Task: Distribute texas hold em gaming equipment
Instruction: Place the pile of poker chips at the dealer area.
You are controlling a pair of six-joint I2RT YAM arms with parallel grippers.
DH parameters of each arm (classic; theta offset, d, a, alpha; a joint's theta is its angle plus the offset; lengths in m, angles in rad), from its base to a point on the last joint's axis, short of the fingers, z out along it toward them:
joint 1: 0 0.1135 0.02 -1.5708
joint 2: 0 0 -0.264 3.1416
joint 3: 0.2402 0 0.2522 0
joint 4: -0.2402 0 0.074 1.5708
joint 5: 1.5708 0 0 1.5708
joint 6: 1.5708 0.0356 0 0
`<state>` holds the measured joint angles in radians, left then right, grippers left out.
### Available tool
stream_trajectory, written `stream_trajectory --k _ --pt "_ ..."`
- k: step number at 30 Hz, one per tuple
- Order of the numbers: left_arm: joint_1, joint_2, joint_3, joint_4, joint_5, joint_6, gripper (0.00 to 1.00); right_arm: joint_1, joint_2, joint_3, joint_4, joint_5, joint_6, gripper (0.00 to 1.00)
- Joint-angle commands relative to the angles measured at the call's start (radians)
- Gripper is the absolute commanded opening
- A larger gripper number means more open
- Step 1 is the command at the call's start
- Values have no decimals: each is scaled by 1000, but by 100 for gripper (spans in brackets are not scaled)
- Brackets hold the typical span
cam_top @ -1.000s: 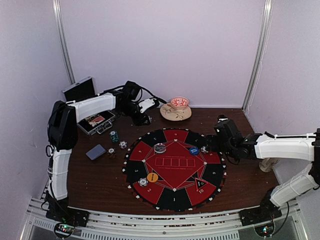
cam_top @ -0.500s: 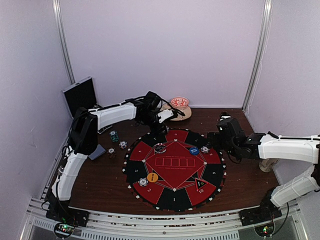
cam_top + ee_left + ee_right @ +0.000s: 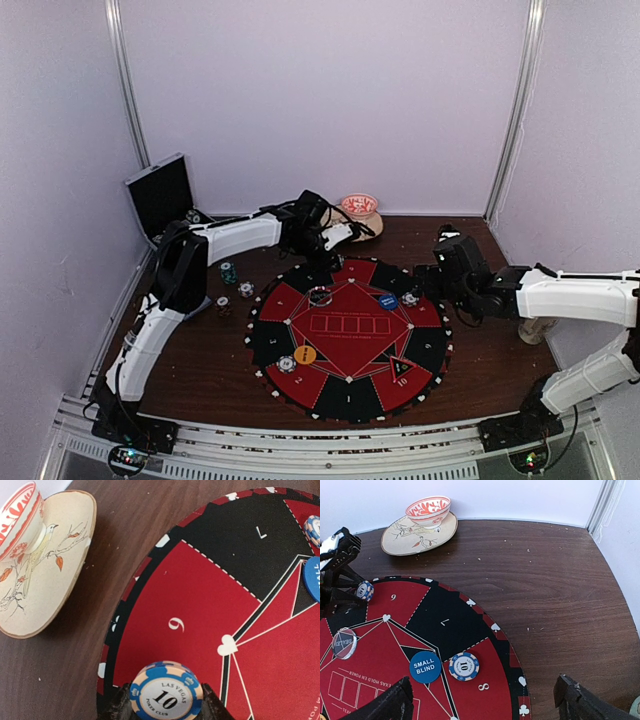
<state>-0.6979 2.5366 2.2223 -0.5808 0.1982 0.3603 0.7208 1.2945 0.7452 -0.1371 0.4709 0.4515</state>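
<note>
My left gripper (image 3: 165,702) is shut on a blue-and-cream "10" poker chip (image 3: 166,690), held on edge just above the red section 6 at the far rim of the round mat (image 3: 200,605). From above, this gripper (image 3: 323,266) hangs over the mat's far edge. My right gripper (image 3: 482,702) stands open and empty over section 8, near another "10" chip (image 3: 464,666) and the blue small-blind disc (image 3: 425,667). A dealer disc (image 3: 344,643) lies near the middle. An orange disc (image 3: 305,354) and a chip (image 3: 287,364) lie at the mat's near left.
Up to three small chip stacks (image 3: 229,272) stand on the wood left of the mat. The open black case (image 3: 160,195) is at the far left. A red-patterned bowl (image 3: 358,205) on a painted plate (image 3: 45,565) stands just behind the mat.
My left arm has swung right from the case to the mat's far edge, carrying the chip. The right arm has barely shifted.
</note>
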Motion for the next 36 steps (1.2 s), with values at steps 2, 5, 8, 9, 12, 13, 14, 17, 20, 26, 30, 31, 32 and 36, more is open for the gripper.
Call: stream_trajectory --k 2,5,8,9,12,13,14,17,20,26,30,31,32,36 --pt "-19 22 30 46 11 -17 28 8 -10 -8 16 -16 3 100" --pt "-21 31 30 51 20 -25 28 9 -11 -8 19 -22 3 100" --pt "-22 40 37 52 17 -26 28 12 -10 -8 19 -26 2 100" --pt "-22 42 39 52 14 -25 28 12 -10 -8 19 -26 3 100" --pt "-22 50 39 52 8 -24 28 14 -9 -9 19 -26 2 100" --pt "-23 51 40 52 7 -23 28 14 -9 -9 19 -26 1 100" --pt "-23 52 39 51 7 -24 28 14 -10 -9 19 -26 1 100" --pt "-23 55 43 52 8 -27 28 16 -10 -9 19 -26 1 100" --pt "-23 54 46 52 5 -30 28 15 -11 -10 19 -26 0 100" --pt "-24 48 50 52 -10 -32 27 17 -16 -10 19 -25 0 100" --pt "-23 28 46 52 -23 -35 27 17 -14 -8 19 -26 -2 100" --pt "-23 18 42 51 -29 -36 27 17 -13 -8 18 -26 -1 100" --pt "-24 6 37 52 -34 -35 27 17 -12 -7 18 -26 -2 100" --pt "-23 -74 -37 66 -65 -20 27 19 -12 -7 17 -29 -2 100"
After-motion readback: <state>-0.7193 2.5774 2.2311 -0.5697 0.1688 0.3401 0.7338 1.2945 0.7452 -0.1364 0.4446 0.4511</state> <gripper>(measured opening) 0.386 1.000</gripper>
